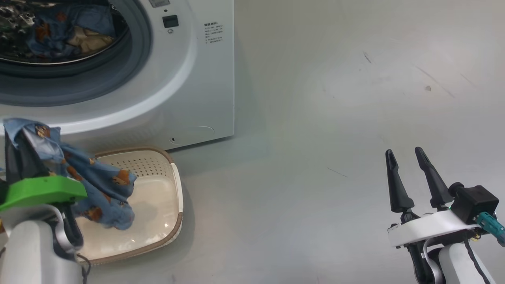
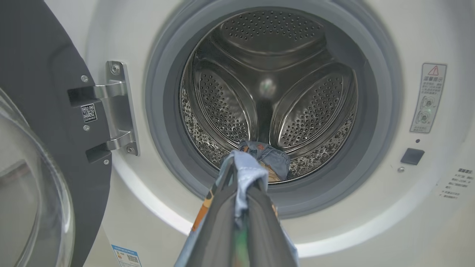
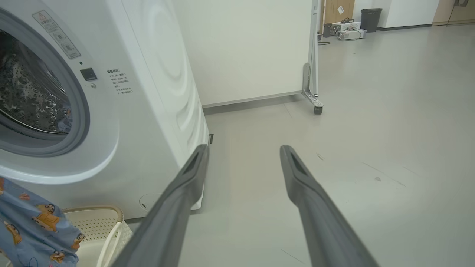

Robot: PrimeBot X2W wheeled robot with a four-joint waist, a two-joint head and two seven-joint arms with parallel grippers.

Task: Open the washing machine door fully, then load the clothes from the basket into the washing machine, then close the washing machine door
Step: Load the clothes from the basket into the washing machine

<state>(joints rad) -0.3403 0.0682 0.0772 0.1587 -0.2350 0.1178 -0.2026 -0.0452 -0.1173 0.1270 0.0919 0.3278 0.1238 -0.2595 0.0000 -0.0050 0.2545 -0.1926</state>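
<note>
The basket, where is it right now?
In the head view the basket sits on the floor at lower left, right before the washing machine, beneath the dangling blue garment.

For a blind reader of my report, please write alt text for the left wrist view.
The left gripper, shut on a blue garment, points at the open washing machine, where another garment lies. The door stands open at left.

Washing machine door (image 2: 48, 111) wide open; one bear-print garment (image 1: 67, 31) lies in the drum (image 2: 267, 74); second garment (image 1: 102, 189) hangs over the cream basket (image 1: 158, 197) before the washing machine (image 1: 197, 79).
</note>
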